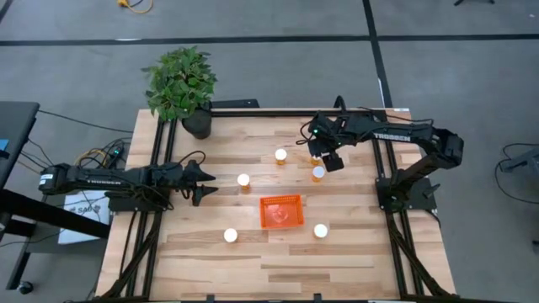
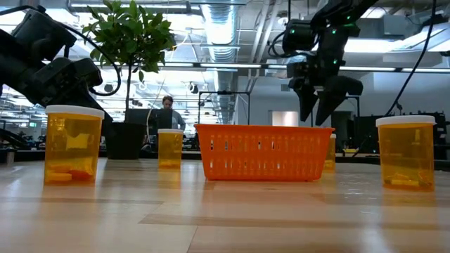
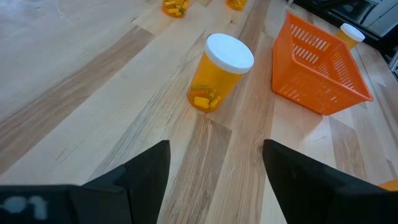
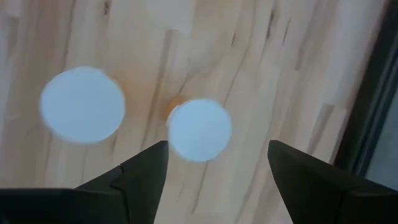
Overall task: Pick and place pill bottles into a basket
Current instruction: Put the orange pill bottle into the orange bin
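Observation:
Several pill bottles with white caps stand upright on the wooden table around the orange basket [image 1: 280, 212]. My right gripper [image 1: 330, 162] hangs open above two of them at the far right, pointing steeply down. In the right wrist view one cap [image 4: 199, 129] lies just ahead of the gap between its fingers, and the other cap [image 4: 83, 104] lies off to one side. My left gripper [image 1: 208, 187] waits open at the table's left, low over the wood. The nearest bottle [image 3: 217, 71] stands a little ahead of it.
A potted plant [image 1: 181, 84] stands at the far left corner. Other bottles stand at the near left [image 1: 230, 236], near right [image 1: 321, 230] and far middle [image 1: 280, 155]. Black frame rails [image 1: 396, 227] run along the table's sides. A person [image 2: 167, 112] shows in the room behind.

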You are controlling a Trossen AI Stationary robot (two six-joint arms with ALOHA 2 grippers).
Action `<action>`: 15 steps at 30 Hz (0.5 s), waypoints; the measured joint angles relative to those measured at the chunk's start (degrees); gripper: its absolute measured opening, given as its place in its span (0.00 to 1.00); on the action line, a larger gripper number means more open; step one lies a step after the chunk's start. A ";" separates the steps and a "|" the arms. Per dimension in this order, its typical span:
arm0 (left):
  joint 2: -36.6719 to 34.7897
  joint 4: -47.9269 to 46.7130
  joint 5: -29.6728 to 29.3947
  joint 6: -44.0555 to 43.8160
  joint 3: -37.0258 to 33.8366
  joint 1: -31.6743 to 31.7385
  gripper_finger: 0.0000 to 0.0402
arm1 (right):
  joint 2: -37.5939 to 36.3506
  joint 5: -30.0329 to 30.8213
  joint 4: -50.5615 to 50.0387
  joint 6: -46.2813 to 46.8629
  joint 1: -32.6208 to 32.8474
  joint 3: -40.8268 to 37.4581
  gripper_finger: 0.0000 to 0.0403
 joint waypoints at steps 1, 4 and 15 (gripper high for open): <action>-0.01 0.05 -0.02 0.00 0.00 0.02 0.61 | 0.04 0.24 -0.73 0.93 0.12 -0.15 0.67; -0.01 0.03 -0.04 0.00 -0.01 0.00 0.61 | -0.02 1.22 0.44 5.59 0.45 -0.05 0.67; -0.01 0.01 -0.02 0.00 -0.02 0.01 0.61 | -0.02 1.52 -1.02 11.69 0.70 -0.07 0.67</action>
